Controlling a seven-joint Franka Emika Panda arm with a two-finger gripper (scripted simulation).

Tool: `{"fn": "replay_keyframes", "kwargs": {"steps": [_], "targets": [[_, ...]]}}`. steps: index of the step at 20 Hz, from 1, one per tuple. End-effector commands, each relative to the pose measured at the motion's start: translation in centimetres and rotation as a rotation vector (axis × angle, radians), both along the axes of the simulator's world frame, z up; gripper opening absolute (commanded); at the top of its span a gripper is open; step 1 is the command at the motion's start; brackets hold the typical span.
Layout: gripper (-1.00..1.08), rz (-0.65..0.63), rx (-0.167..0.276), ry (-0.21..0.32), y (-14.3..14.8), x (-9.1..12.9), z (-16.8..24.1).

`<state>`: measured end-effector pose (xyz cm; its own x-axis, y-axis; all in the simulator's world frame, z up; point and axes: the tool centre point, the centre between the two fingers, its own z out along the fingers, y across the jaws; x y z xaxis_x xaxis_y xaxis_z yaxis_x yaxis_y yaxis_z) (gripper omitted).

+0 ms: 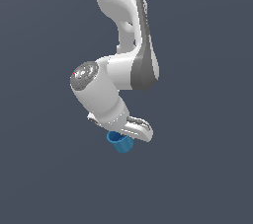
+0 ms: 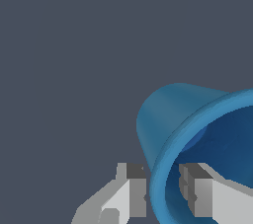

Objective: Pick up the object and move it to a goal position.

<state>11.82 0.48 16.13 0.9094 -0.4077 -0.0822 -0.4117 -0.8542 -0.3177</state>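
The white Panda arm (image 1: 126, 55) bends low over a plain dark ground, its gripper (image 1: 129, 130) right above the small blue cup (image 1: 119, 142). In the wrist view the open gripper (image 2: 163, 193) straddles the cup's (image 2: 197, 134) rim, one finger (image 2: 133, 188) outside and one inside. By my reading the grasp is not yet made; the carry to the goal, which nothing marks, remains.

Simulated test scene, flat featureless grey-blue backdrop, smooth rendered white robot arm (image 1: 123, 50), no furnishings
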Motion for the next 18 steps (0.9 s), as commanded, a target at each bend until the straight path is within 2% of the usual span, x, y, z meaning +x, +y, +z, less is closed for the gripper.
{"fn": "replay_keyframes", "kwargs": {"steps": [1,9,18], "targets": [[-1.00,0.055,0.007,-0.063,0.8,0.6,1.4],[-1.00,0.216,0.029,-0.234,3.2,1.5,5.1],[-1.00,0.373,0.051,-0.401,5.6,1.2,8.8]]}}
